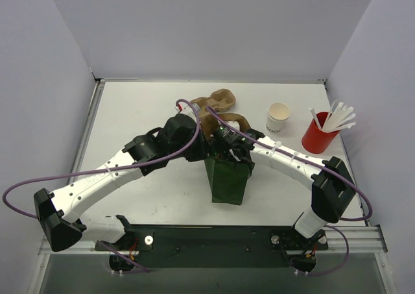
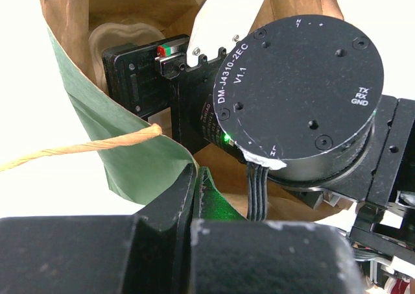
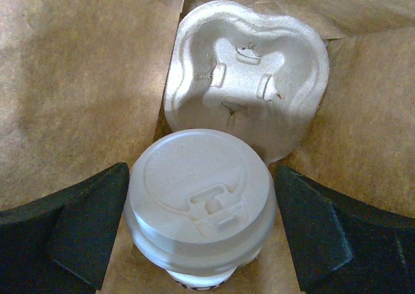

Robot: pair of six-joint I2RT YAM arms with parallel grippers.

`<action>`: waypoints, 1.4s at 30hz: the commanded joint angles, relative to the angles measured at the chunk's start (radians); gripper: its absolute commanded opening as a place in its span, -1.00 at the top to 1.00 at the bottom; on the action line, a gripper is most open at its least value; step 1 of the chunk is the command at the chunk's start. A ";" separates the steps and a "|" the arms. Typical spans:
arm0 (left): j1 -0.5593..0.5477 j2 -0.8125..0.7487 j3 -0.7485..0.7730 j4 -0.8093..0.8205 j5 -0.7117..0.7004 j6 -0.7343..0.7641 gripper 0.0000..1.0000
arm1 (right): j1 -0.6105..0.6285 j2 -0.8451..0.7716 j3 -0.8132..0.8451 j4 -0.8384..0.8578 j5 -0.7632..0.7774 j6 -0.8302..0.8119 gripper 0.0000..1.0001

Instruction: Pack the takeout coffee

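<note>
Right wrist view showed the takeout coffee (image 3: 198,203) standing inside the green paper bag (image 1: 227,180), its white lid (image 3: 181,171) fitted and the sip tab at 6 o'clock. No legible writing was found on the lid. The right claw (image 3: 201,177) was spread wide, one finger at 9 o'clock and one at 3 o'clock of the cup. Contact with the lid could not be confirmed. A pale moulded pulp tray (image 3: 246,80) leaned against the bag's brown inner wall at 12 o'clock of the cup.

Left wrist view showed the left claw (image 2: 194,177) pressed together on the green rim of the bag. A twine handle (image 2: 65,151) ran off toward 9 o'clock. The right arm's round motor housing (image 2: 298,93) filled the bag mouth. It was marked "DM-J4310-2EC V1.1" and "TX RX GND".

Top external view showed the bag at the middle of the desk (image 1: 142,112). A brown pulp carrier (image 1: 220,102) lay at 12 o'clock of it. An open white cup (image 1: 279,117) stood at 2 o'clock, its print too small to read. A red cup (image 1: 318,137) of white straws (image 1: 337,117) stood beyond it.
</note>
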 commanded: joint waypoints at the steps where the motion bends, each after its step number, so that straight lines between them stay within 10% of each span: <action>1: 0.018 -0.031 0.008 0.064 -0.050 0.023 1.00 | -0.003 -0.017 0.023 -0.126 -0.020 -0.011 -0.76; 42: 0.013 -0.036 0.002 0.073 -0.034 0.089 1.00 | -0.014 0.058 0.179 -0.205 -0.044 -0.006 -0.75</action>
